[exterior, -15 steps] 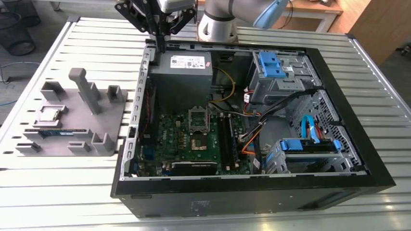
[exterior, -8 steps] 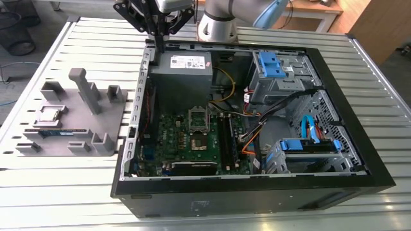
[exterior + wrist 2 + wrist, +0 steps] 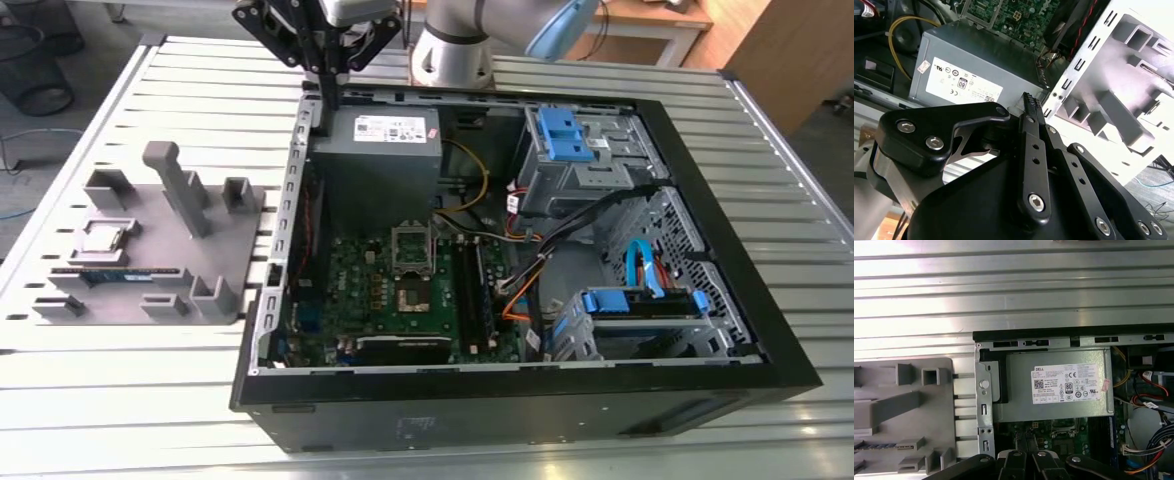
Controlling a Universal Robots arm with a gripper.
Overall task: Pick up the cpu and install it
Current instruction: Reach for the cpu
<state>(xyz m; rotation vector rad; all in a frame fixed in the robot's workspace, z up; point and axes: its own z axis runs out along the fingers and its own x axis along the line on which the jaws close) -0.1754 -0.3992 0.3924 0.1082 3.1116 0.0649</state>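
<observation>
Cpu (image 3: 107,237) on grey tray (image 3: 248,240), slatted table (image 3: 120,400)

The cpu (image 3: 107,237): small flat square chip, silver-grey metal top w/ thin pale rim. It lies face-up & level in a shallow seat of the grey holder (image 3: 247,250) (the top catches the light and looks bright). Sits square to the holder's edges, not tilted.

Rel. to the jaws of the gripper (image 3: 326,92): well apart, off to the exterior view's left & nearer the camera, lower than the jaw tips. Not between the jaws, no contact w/ either one. The jaws stand pressed together w/ nothing in them. Cpu not yet picked up.
</observation>
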